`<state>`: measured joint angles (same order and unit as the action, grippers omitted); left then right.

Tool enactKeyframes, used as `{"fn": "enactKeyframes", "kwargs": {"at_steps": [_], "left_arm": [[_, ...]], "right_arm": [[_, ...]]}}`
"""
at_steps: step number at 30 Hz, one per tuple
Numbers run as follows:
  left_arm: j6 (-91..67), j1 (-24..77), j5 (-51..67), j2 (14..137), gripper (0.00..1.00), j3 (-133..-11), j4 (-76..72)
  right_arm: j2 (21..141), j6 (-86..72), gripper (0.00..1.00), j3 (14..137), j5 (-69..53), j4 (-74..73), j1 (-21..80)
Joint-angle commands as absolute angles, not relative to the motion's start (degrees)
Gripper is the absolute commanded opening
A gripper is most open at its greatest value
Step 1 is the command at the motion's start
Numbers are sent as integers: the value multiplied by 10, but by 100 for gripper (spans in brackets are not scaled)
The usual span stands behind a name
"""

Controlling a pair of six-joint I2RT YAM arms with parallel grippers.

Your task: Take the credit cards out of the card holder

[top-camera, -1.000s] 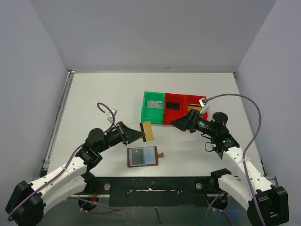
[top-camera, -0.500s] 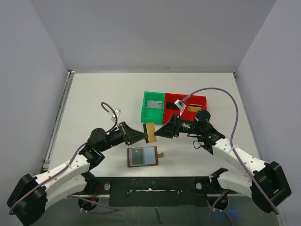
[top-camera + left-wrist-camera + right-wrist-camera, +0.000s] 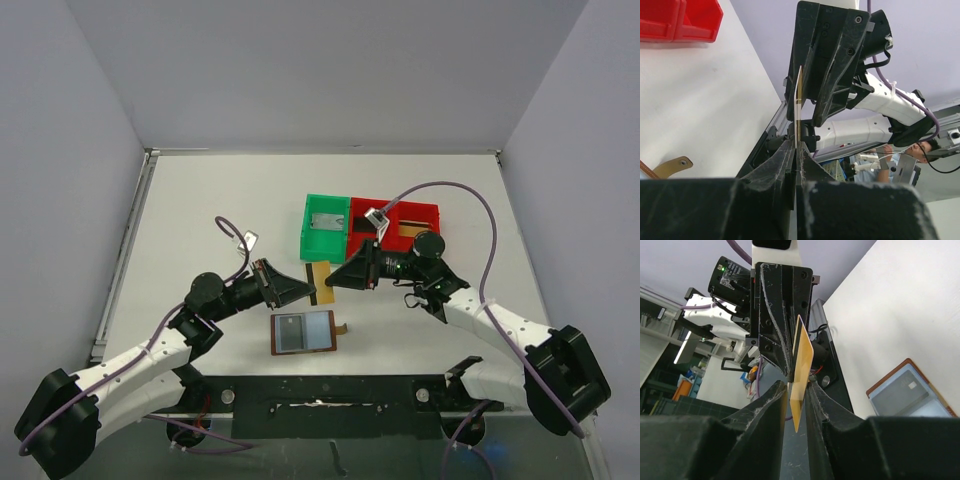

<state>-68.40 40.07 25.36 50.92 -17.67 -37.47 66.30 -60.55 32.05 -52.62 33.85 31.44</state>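
Observation:
The golden-orange credit card (image 3: 320, 282) stands on edge in the air above the table, with my left gripper (image 3: 308, 290) shut on its left end. In the left wrist view the card (image 3: 798, 105) rises edge-on from the closed fingertips. My right gripper (image 3: 333, 280) faces it from the right. In the right wrist view the card (image 3: 802, 365) sits between the narrowed right jaws (image 3: 797, 390), with a thin gap still showing on one side. The brown card holder (image 3: 303, 332) lies open and flat just below.
A green tray (image 3: 308, 240) holds a pale grey card (image 3: 325, 222). A red tray (image 3: 432, 210) beside it holds a black card (image 3: 372, 224). The holder's brown tab (image 3: 343, 328) sticks out to the right. The arm bases line the near edge.
The right gripper has moved left from the red tray to the card and narrowed its jaws around it. The left gripper has carried the card slightly right and down.

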Motion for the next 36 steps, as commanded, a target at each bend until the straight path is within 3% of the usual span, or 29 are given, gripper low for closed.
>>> {"fn": "enactKeyframes", "kwargs": {"at_steps": [1, 3, 8, 9, 11, 15, 18, 24, 26, 32, 36], "left_arm": [[-689, 403, 259, 504, 0, -180, -431], [-689, 403, 258, 504, 0, -182, -432], [-689, 404, 256, 498, 0, -182, -417], [-687, 403, 252, 494, 6, -183, -400], [-674, 403, 236, 481, 33, -190, -355], [-618, 403, 186, 436, 69, -228, -199], [-557, 402, 112, 407, 71, -279, -17], [-461, 388, -41, 398, 71, -417, 282], [-442, 381, -73, 405, 71, -442, 324], [-404, 335, -112, 433, 72, -462, 366], [-367, 238, -37, 448, 72, -452, 334]], "right_arm": [[679, -631, 20, 332, -567, 421, 322], [680, -633, 17, 329, -568, 425, 323], [664, -620, 0, 327, -560, 408, 322], [655, -605, 0, 331, -556, 387, 320], [634, -559, 0, 349, -539, 312, 313], [578, -406, 0, 409, -482, 101, 269], [529, -312, 0, 440, -386, -35, 219], [465, -131, 0, 465, -172, -115, 182], [454, -60, 0, 443, -98, -109, 181], [443, 193, 0, 410, -30, -125, 183], [483, 270, 0, 401, -13, -108, 141]]}}
